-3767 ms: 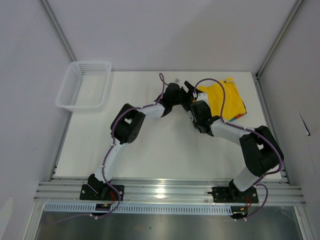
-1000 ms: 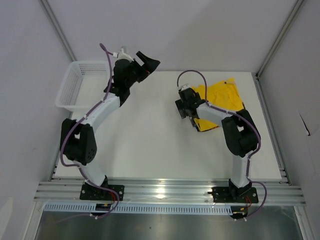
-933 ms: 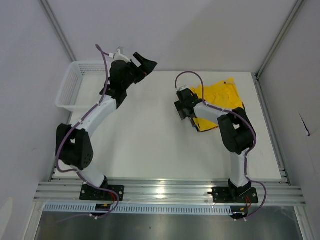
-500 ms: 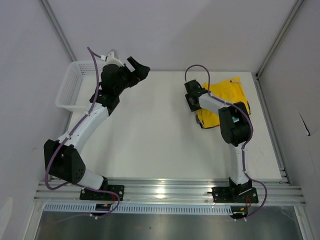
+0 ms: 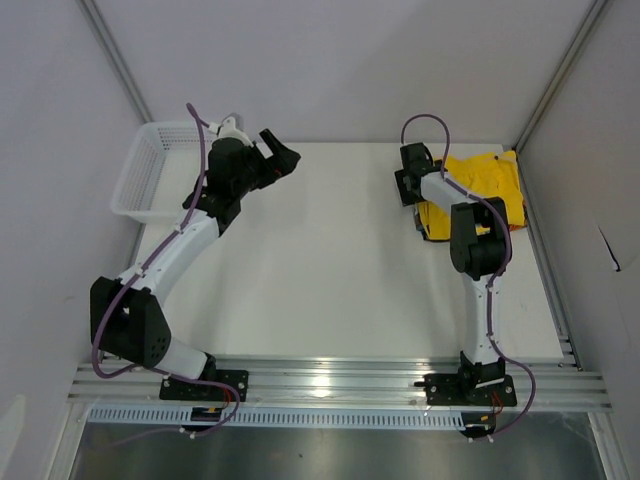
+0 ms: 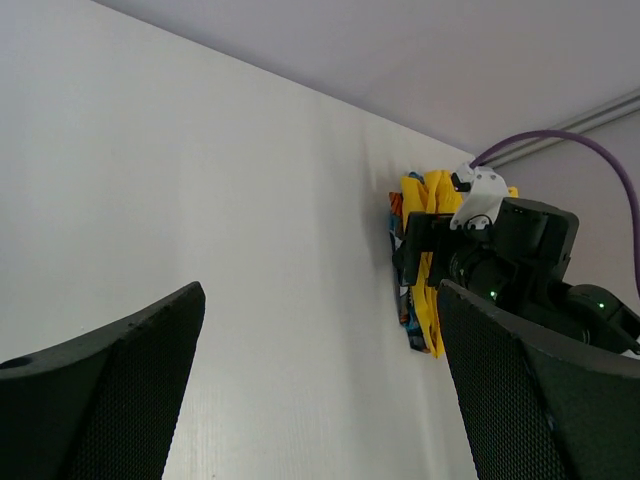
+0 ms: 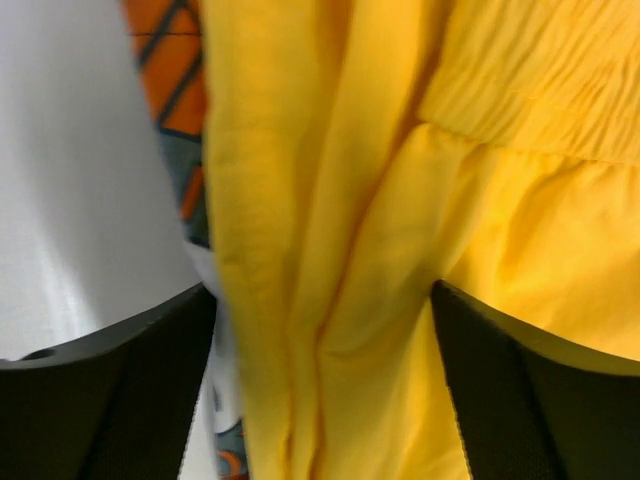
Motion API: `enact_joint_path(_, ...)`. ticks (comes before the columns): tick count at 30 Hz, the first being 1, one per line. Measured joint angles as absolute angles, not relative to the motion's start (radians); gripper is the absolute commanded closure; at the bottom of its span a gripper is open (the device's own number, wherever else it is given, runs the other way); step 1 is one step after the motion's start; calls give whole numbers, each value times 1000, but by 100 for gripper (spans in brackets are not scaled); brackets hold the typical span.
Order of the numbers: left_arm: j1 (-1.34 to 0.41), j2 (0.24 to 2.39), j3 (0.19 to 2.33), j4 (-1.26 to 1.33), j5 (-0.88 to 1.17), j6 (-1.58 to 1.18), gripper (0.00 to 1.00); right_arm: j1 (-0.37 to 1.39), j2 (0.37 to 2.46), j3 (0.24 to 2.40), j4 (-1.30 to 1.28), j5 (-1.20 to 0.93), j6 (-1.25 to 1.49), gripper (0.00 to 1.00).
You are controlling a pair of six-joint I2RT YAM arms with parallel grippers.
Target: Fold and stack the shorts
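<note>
Yellow shorts (image 5: 487, 180): bunched at the counter's (image 5: 320, 260) far right corner, over the printed shorts (image 7: 165, 60).
Right gripper (image 7: 320, 290): released, jaws wide at the pile's left edge, yellow cloth between them.
Left gripper (image 6: 320, 295): released, raised near the basket (image 5: 135, 195), well apart from the pile.

Both the left arm (image 5: 185, 240) and the right arm (image 5: 470, 245) are built of white links and bulky black joints. A purple cable (image 6: 560, 135) is looped along each. The jaws are faced with black fine mesh.
</note>
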State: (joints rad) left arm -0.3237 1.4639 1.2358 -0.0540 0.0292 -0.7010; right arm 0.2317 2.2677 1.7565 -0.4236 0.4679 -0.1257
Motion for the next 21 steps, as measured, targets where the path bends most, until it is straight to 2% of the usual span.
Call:
enact_joint_path(3,-324,1455,1234,-78,27,-688,1,255,2265,1765,-424,460,-128,0)
enact_joint_path(7,-324,1399,1214,-109,-2,-670,1,289,2228,1764,-434,438,-110,0)
enact_joint_path(10,-323,1330,1192,-135,-28,-654,1,308,2125,1733,-425,419,-87,1)
enact_joint_path(17,-323,1082,1045,-151,-96,-634,1,359,1649,1559,-330,378,4,0)
enact_joint_path(21,-323,939,909,-175,-130,-627,1,430,1379,1352,-221,376,72,0)
